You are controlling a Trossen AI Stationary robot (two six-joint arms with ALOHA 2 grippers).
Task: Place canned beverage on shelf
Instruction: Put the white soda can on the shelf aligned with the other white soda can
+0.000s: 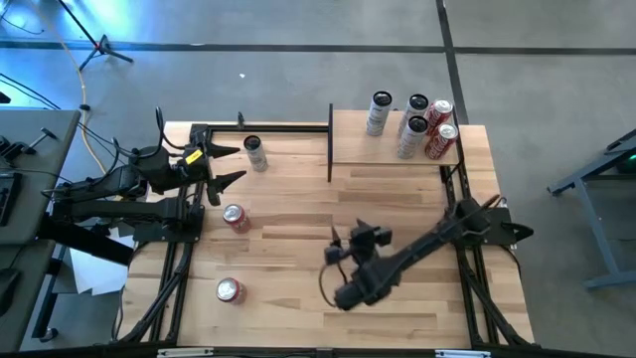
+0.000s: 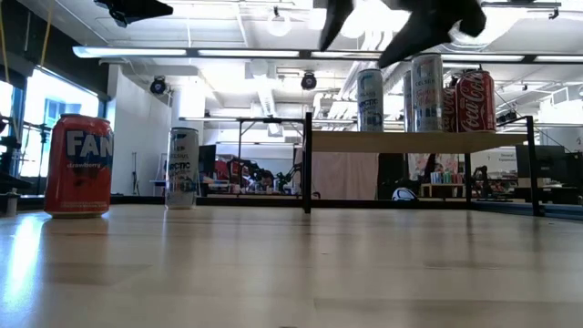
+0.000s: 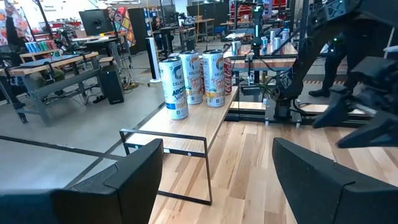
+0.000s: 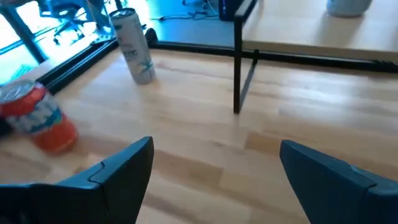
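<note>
A slim silver can stands upright on the tabletop near the far left, just left of the shelf, its long axis vertical. It is tall and narrow, with a dark top and blue lettering. The left gripper hovers just to its left, fingers spread wide and holding nothing, and looks the nearer of the two, so the coming reach likely runs from left to right toward the can.

The right gripper hangs over the middle of the tabletop, fingers likewise wide open and empty, with the silver can far and to its left. Two shorter red cans also wait on the tabletop: one just nearer than the left gripper, another close to the near left edge.

Five cans already stand on the shelf's middle and right: three tall silver ones and two red cola cans at the right end. The left end of the shelf board is bare.
</note>
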